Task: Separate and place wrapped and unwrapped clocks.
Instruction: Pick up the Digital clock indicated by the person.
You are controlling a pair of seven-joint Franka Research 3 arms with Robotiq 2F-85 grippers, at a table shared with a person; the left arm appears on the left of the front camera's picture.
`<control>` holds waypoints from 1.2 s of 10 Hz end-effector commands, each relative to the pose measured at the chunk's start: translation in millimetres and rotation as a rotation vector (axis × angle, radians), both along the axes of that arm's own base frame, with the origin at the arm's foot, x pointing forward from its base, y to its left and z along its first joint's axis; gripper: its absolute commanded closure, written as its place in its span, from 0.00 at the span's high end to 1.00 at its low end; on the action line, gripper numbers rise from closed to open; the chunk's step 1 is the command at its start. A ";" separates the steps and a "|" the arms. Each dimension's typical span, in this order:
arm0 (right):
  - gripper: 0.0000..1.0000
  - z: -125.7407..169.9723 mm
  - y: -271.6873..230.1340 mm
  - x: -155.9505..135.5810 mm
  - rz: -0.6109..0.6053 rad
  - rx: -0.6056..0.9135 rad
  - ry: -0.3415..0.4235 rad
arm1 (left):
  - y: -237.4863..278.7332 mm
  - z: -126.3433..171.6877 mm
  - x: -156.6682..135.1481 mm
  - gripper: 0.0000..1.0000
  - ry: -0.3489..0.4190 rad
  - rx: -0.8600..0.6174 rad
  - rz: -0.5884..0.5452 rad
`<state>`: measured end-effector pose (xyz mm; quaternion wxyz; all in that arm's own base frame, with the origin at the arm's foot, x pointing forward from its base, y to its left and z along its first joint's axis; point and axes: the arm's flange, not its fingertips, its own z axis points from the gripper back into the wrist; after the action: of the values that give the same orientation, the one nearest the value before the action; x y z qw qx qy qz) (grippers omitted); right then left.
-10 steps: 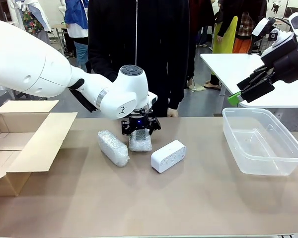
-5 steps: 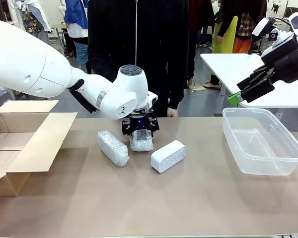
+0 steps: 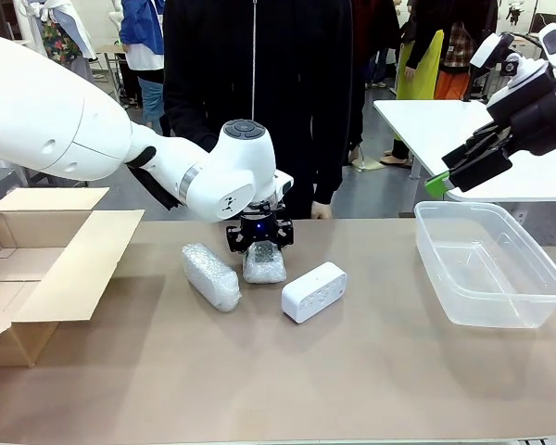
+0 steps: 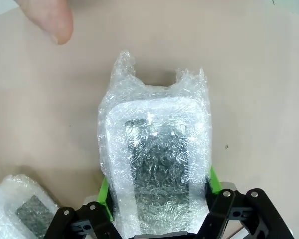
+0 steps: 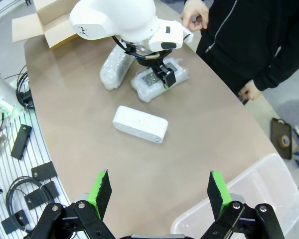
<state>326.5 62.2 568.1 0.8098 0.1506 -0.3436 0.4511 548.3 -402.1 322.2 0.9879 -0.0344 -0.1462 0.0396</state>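
Wrapped clock (image 4: pixel 154 164) in left fingers (image 4: pixel 104 190) (apparently)

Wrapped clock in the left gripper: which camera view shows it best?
The left wrist view. The wrapped clock sits close up, its crinkly wrap plain, with the left gripper shut on its sides. The front view shows its lower part beneath that gripper; the right wrist view shows it small, from above, partly covered.

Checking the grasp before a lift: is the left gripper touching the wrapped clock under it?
Touching. The left wrist view shows the green pads of the left gripper pressed against both sides of the wrapped clock, with no gap.
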 end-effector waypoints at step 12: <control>1.00 -1.2 -0.4 0.5 0.002 0.009 0.003 | 27.5 208.9 -85.8 0.20 -0.182 -0.038 -0.030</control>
<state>326.6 62.1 568.1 0.8098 0.1506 -0.3436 0.4510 472.4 -385.5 534.3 0.9730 -0.0536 -0.2220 0.0320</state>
